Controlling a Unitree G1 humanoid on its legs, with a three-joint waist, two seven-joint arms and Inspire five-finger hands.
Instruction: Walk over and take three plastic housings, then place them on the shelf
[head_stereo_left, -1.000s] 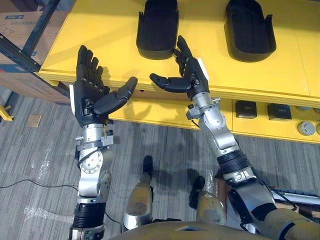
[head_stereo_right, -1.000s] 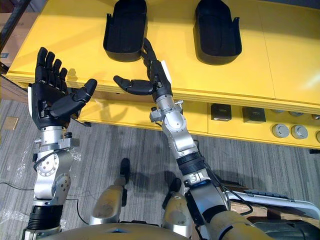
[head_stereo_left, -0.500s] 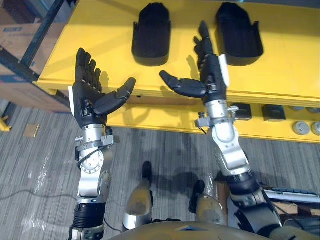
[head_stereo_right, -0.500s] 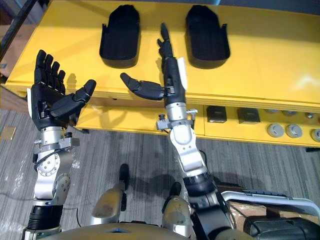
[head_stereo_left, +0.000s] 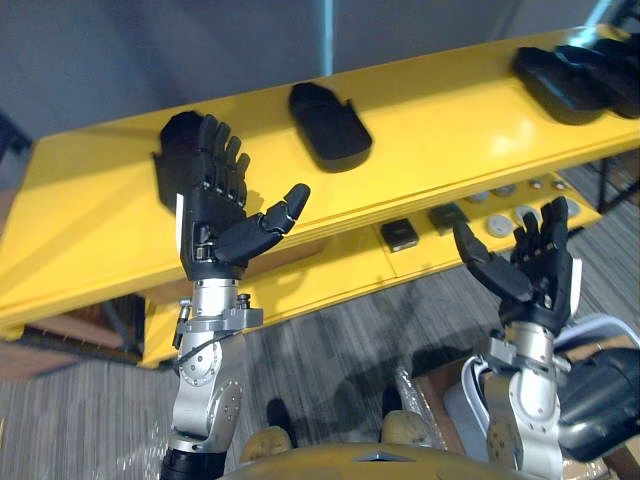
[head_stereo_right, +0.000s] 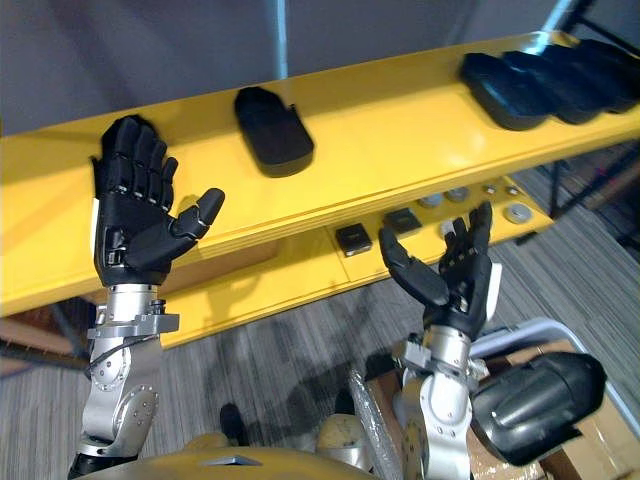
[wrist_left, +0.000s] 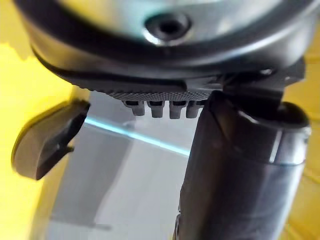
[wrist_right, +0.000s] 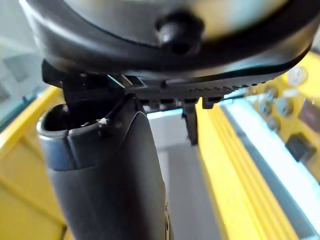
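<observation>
On yellow shelf (head_stereo_left: 450, 110), black plastic housings (head_stereo_left: 330, 125)

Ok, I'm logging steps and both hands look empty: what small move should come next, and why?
Probably lower the right hand toward the dark housing low beside it. That hand and the left hand are open and empty, and this housing lies off the yellow shelf, nearest that hand.
</observation>
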